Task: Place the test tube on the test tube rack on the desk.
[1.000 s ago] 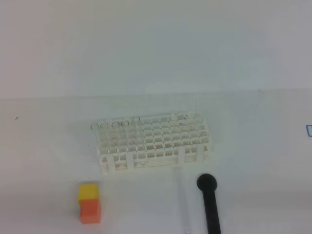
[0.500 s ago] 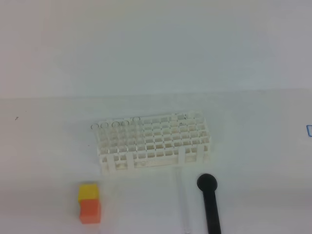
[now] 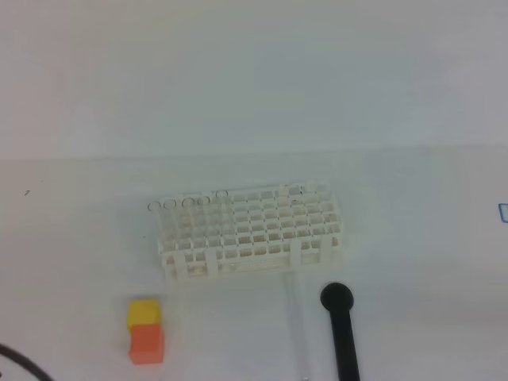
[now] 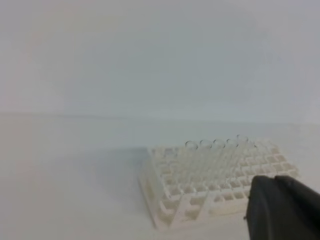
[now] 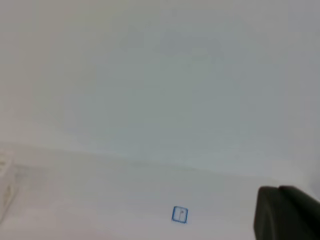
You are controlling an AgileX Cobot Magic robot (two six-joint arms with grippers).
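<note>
Transparent test tube (image 3: 296, 329) lying flat on desk (image 3: 79, 262), between test tube rack (image 3: 250, 230) and black stick (image 3: 343, 333). Approaching low, pinching mid-length, avoiding the stick. Cannot tell either tool's opening: left tool (image 4: 282, 210), right tool (image 5: 287, 214).

The test tube rack (image 3: 250, 232) is sitting flat on the white table (image 3: 79, 262), a white plastic lattice of small square holes in rows, its long side facing the camera; a few clear tubes are standing in its back-left holes; the test tube (image 3: 297, 329) is lying on the table just in front of the rack's right part, slender, transparent, barely showing, pointing away from the rack.
</note>
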